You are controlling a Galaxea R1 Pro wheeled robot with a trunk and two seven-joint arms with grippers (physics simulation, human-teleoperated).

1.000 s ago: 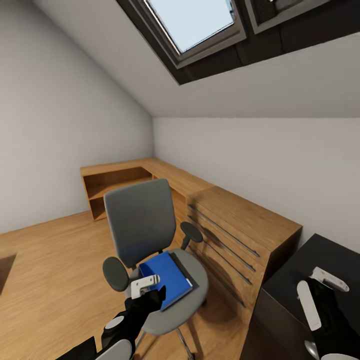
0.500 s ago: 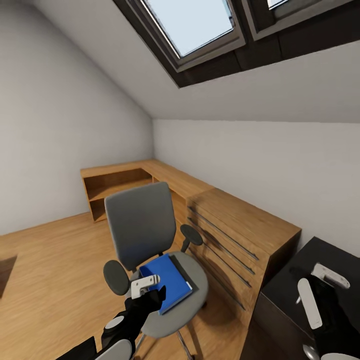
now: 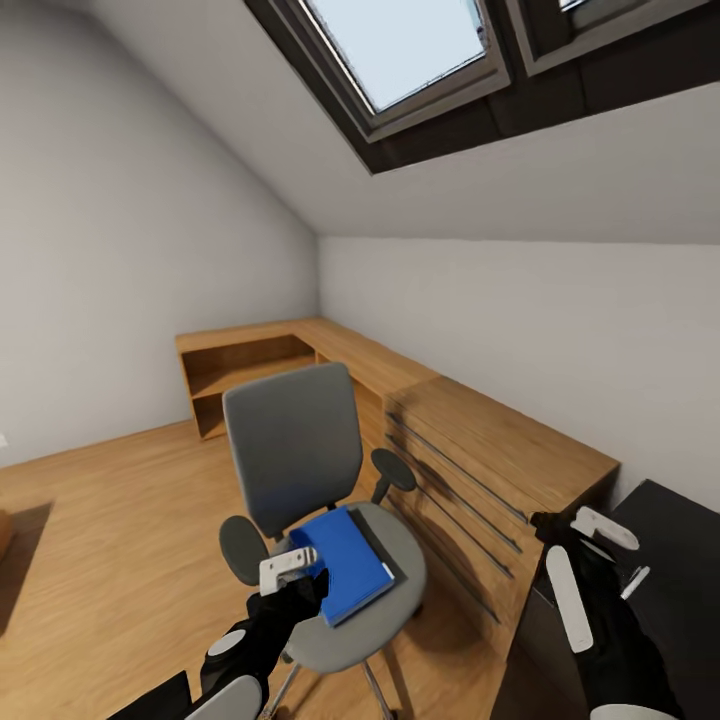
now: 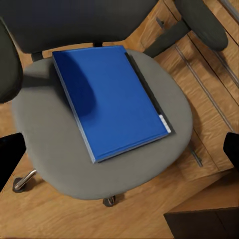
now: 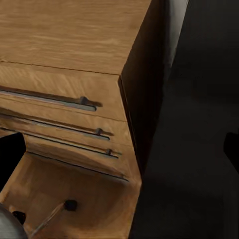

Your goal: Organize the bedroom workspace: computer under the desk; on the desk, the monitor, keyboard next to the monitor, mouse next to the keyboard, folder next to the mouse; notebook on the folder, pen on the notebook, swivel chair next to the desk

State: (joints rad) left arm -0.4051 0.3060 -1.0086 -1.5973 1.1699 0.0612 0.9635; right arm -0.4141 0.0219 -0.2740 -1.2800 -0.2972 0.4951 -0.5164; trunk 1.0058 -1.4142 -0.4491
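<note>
Head view: the swivel chair [image 3: 300, 470] stands on the oak floor [image 3: 110, 520] at centre, its right armrest near the oak drawer unit [image 3: 490, 470]. The folder [image 3: 345, 560] lies flat on the seat, its near corner reaching almost to the seat's front edge; a thin dark edge [image 3: 377, 545] shows along the folder's right side. The left gripper [image 3: 292, 570] hovers just above the folder's near left corner; in the left wrist view its fingers stand apart, with the folder [image 4: 109, 99] between them. Open floor lies left of the chair. The right gripper [image 3: 590, 570] hangs over the near end of the drawer unit and the black table [image 3: 680, 560] edge, fingers spread. The pen [image 3: 634, 582] lies on the table beside the right gripper. Low oak shelving [image 3: 250, 365] lines the far wall.
</note>
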